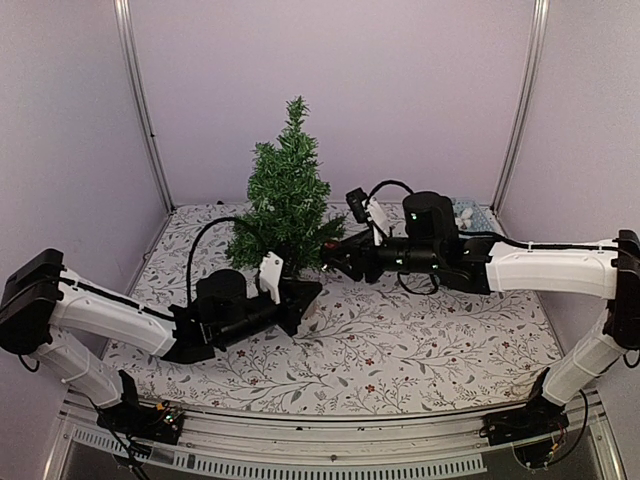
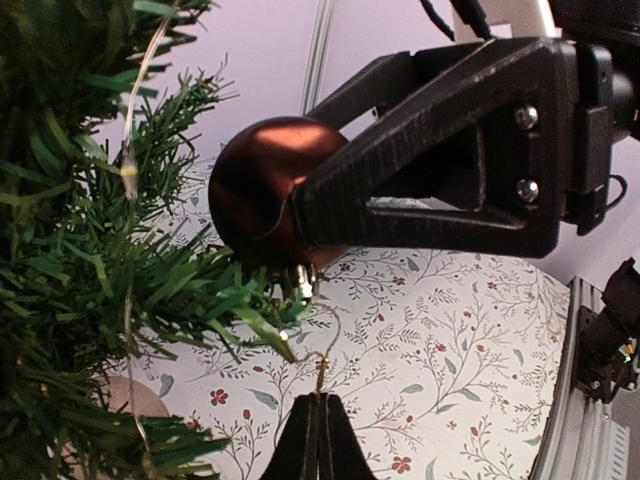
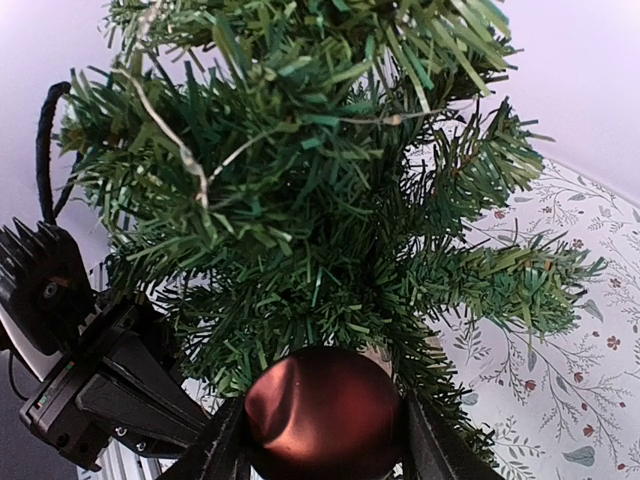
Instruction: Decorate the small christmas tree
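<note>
My right hand is clenched round a dark red bauble, held against the lower branches of the small christmas tree. The tree stands upright toward the back middle of the desk. My left hand is pinched tight on the thin gold wire hook that hangs from the bauble's cap.

As I judge it, the step in hand is getting that hook over a branch. I'd steer its open end over a sturdy twig near the stem and keep it off the clear light strand threaded through the needles. I'd release the left hand first, and the right only once the bauble hangs.

I can read no brand, label or writing anywhere; the desk cover shows only a leaf-and-berry print.
</note>
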